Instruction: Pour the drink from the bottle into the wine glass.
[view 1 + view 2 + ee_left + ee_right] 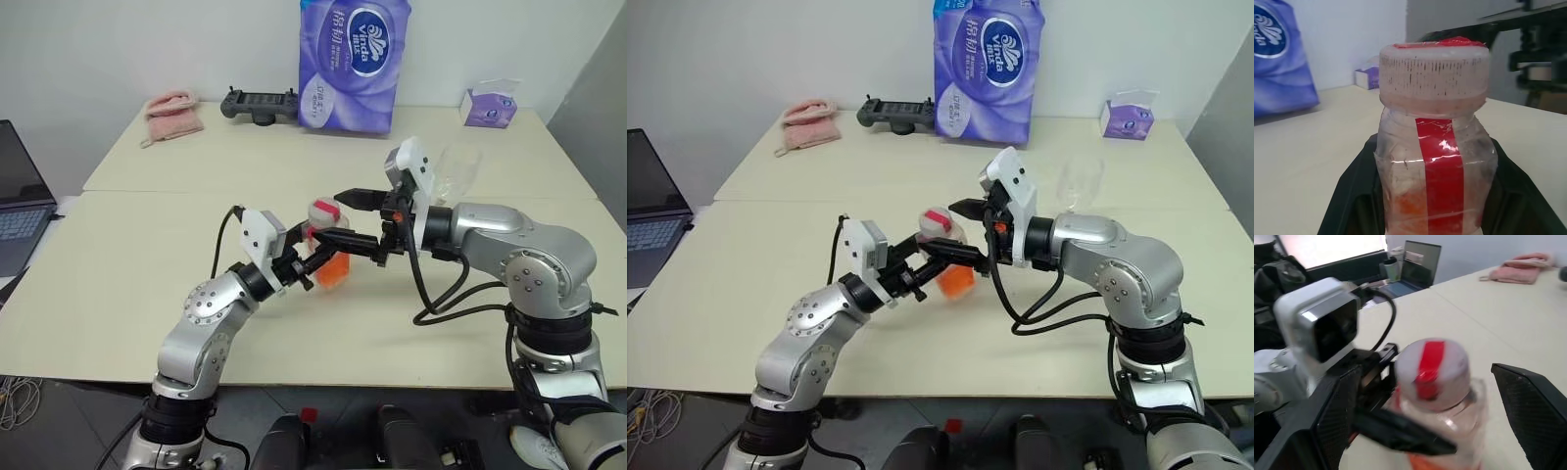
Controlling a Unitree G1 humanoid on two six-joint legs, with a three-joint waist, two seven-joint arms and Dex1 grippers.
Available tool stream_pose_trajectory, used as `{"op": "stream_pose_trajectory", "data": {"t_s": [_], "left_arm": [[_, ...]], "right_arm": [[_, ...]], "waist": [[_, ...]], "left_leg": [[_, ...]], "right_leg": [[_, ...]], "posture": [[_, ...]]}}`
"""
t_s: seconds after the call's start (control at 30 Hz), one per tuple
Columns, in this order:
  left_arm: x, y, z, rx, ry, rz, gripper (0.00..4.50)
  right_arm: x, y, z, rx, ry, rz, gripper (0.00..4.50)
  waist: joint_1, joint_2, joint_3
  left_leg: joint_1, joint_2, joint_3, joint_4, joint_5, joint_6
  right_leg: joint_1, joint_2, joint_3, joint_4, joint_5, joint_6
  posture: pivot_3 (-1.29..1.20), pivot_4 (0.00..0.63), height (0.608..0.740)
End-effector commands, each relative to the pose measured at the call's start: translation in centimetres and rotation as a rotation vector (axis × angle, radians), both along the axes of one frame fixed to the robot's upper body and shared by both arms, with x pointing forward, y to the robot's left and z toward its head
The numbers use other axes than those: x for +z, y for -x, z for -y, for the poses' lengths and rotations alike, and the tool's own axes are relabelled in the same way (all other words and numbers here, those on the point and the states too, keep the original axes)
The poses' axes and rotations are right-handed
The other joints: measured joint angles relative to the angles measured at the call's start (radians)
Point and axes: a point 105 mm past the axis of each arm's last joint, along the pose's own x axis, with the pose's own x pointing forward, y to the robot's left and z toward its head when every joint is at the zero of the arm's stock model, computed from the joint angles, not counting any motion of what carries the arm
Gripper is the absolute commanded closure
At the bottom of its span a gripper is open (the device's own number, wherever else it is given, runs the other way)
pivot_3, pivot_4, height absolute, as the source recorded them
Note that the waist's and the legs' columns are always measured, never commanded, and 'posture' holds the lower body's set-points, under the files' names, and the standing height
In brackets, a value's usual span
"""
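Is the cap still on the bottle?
Yes, the red-and-white cap sits screwed on the bottle, held in the left gripper.

The bottle (1435,161) is cut off at the frame's bottom; the wine glass (458,174), upper right, sits half-hidden behind the right arm.

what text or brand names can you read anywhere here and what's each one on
"Vinda": on the blue oval of the purple tissue pack standing at the back of the table.
Chinese characters to the left of it on the same pack: too small to read.
Small purple tissue box: print too small to read.
Bottle: its red strip and cap carry no readable words.
Game controller: no legible markings.
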Motion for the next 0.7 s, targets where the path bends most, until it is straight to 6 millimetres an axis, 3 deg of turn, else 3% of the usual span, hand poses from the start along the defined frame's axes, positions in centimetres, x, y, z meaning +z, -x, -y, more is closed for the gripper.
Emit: {"op": "stream_pose_trajectory", "data": {"t_s": [0.03, 0.13, 0.2, 0.43, 0.57, 0.63, 0.7], "left_arm": [[1.5, 1.1, 0.8, -0.046, 0.027, 0.062, 2.65], [1.5, 1.1, 0.9, -0.047, 0.031, 0.064, 2.65], [1.6, 1.1, 0.9, -0.047, 0.030, 0.068, 2.65], [1.7, 1.2, 0.7, -0.046, 0.029, 0.073, 2.65], [1.9, 1.4, 0.8, -0.070, 0.029, 0.071, 2.65], [2.3, 1.5, 0.9, -0.110, 0.040, 0.060, 2.65], [2.4, 1.7, 1.2, -0.162, 0.038, 0.044, 2.66]], "right_arm": [[1.6, -0.3, -0.2, -0.036, -0.039, 0.062, 0.00], [1.4, -0.6, -0.2, -0.058, -0.039, 0.062, 0.00], [1.3, -0.7, -0.1, -0.063, -0.038, 0.059, 0.38], [0.6, -1.0, 0.1, -0.094, 0.009, 0.059, 2.64], [0.5, -1.3, 0.4, -0.094, 0.038, 0.076, 2.64], [0.8, 0.9, 0.4, 0.110, 0.029, 0.086, 2.64], [-0.5, 6.3, 1.5, 0.503, 0.098, 0.028, 2.64]], "waist": [[-0.001, 0.000, 0.000], [0.000, 0.000, 0.000], [-0.001, 0.000, 0.000], [-0.001, 0.000, 0.000], [-0.001, 0.000, 0.000], [0.000, 0.000, 0.000], [0.007, -0.001, 0.001]], "left_leg": [[0.000, 0.000, 0.000, 0.000, 0.000, 0.000], [0.000, 0.000, 0.000, 0.000, 0.000, 0.000], [-0.001, 0.000, 0.000, 0.000, 0.000, 0.000], [-0.001, 0.000, 0.000, 0.000, 0.000, 0.000], [-0.001, 0.000, 0.000, 0.000, 0.000, 0.000], [-0.001, 0.000, 0.000, 0.000, 0.000, 0.000], [-0.001, -0.001, 0.000, 0.000, 0.000, 0.000]], "right_leg": [[0.000, 0.000, 0.000, 0.000, 0.000, 0.000], [0.000, 0.000, 0.000, 0.000, 0.000, 0.000], [0.000, 0.000, 0.000, 0.000, 0.000, 0.000], [0.000, 0.000, 0.000, 0.000, 0.000, 0.000], [0.000, 0.000, 0.000, -0.001, 0.000, 0.000], [0.000, 0.000, 0.000, 0.000, 0.000, 0.000], [0.001, 0.000, -0.001, -0.002, 0.000, 0.000]], "posture": [[0.00, 0.150, 0.740], [0.00, 0.150, 0.740], [0.00, 0.150, 0.740], [0.00, 0.150, 0.740], [0.00, 0.150, 0.740], [0.00, 0.150, 0.740], [0.00, 0.150, 0.740]]}}
